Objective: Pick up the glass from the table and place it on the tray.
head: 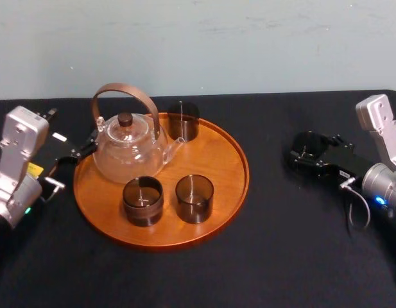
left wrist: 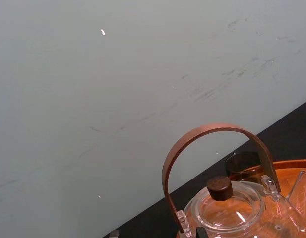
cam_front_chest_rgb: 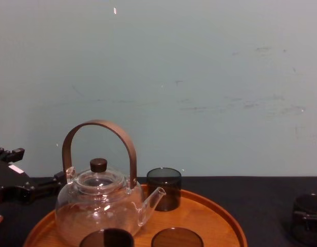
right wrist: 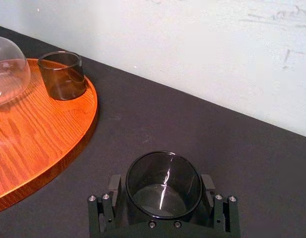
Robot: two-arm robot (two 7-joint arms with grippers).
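Right gripper (right wrist: 161, 183) low at the table (right wrist: 202, 129), my fingers (right wrist: 208, 184) open on both sides of the glass (right wrist: 162, 197), which stands on the matte black cloth. To its left, well apart: the tray (head: 217, 160), carrying a teapot (head: 128, 149) and three more glasses (head: 194, 197). Beyond the gripper, a pale scuffed wall (right wrist: 192, 44). My left gripper (head: 87, 146) sits at the tray's left rim.
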